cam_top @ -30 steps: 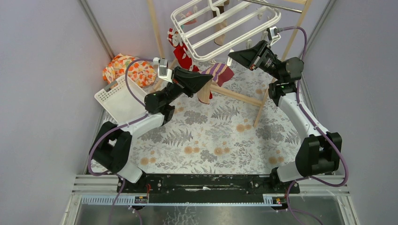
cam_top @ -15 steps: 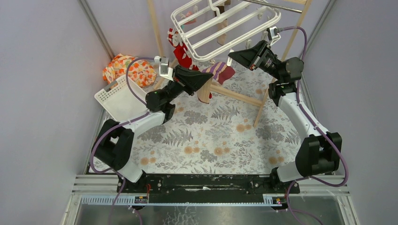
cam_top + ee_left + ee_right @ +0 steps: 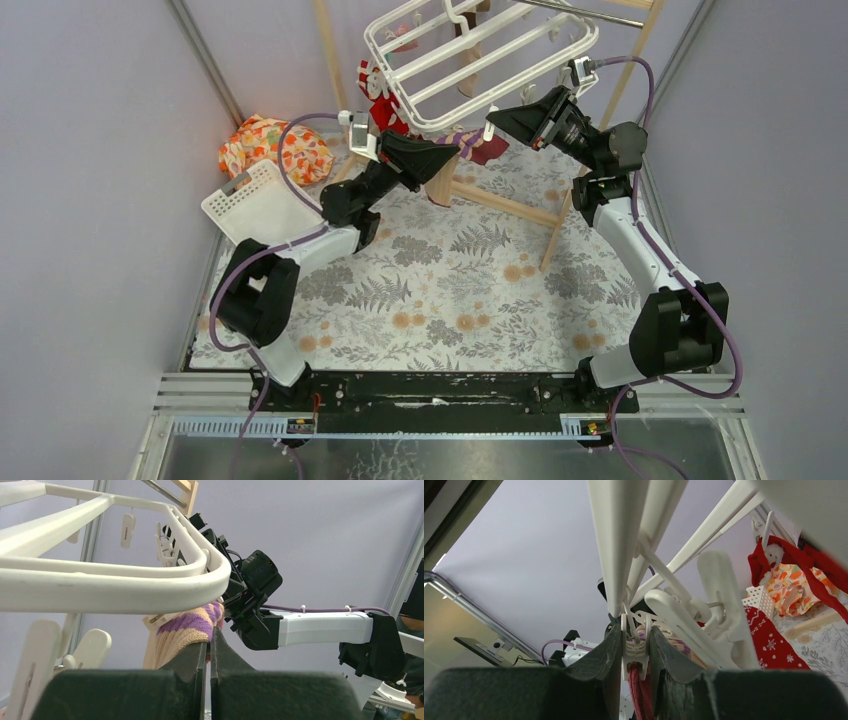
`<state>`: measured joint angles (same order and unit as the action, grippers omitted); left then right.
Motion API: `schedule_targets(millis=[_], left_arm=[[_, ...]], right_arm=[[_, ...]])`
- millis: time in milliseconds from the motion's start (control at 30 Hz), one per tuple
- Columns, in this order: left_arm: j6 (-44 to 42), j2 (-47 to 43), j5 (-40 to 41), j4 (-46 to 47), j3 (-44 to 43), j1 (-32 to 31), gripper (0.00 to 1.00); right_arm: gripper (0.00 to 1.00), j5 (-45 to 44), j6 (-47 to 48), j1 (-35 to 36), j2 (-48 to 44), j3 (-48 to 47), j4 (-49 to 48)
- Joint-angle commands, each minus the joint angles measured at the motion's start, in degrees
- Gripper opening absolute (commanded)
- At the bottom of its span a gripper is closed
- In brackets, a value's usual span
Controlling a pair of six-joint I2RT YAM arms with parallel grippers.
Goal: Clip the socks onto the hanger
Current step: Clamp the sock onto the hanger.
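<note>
The white grid hanger (image 3: 480, 50) hangs tilted at the top; its rim fills the left wrist view (image 3: 125, 587). A red sock (image 3: 385, 105) hangs from it, and red socks show in the right wrist view (image 3: 774, 640). My left gripper (image 3: 452, 152) is shut on the purple-striped sock (image 3: 478, 148) and holds it up under the hanger's near corner; the jaws (image 3: 210, 639) pinch its tan-and-purple part (image 3: 192, 627). My right gripper (image 3: 492, 125) is shut on a dangling white clip (image 3: 635, 652), with the sock's maroon edge (image 3: 639, 692) in the clip's mouth.
An orange floral cloth bundle (image 3: 275, 148) and a white slotted basket (image 3: 262, 208) lie at the left. A wooden pole rack (image 3: 500, 205) stands under the hanger, with a metal bar (image 3: 590, 12) above. Other loose clips (image 3: 90, 647) dangle close to my left fingers.
My left gripper has moved farther back with the striped sock, bringing it up to the clip. The right arm has stayed still.
</note>
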<state>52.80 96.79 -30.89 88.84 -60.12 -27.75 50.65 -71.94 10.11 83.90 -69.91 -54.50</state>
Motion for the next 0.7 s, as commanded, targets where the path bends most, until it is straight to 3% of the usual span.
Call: schedule_targets(millis=[0,300,667], left_arm=[[-1.02,-0.27,1.24,3.67,-2.11,0.62,0.00],[-2.87,-4.73,2.63,3.53,0.73,2.30,0.00],[-2.69,-2.40,3.00,3.67,-1.37,0.03,0.00]], right_arm=[[0.00,4.13,-0.17,0.00,-1.49,-1.16,-1.60],[0.00,3.84,0.45,-0.09,-1.81,-1.11,-1.10],[0.00,3.62,0.57,-0.07,-2.16,-0.82,-0.61]])
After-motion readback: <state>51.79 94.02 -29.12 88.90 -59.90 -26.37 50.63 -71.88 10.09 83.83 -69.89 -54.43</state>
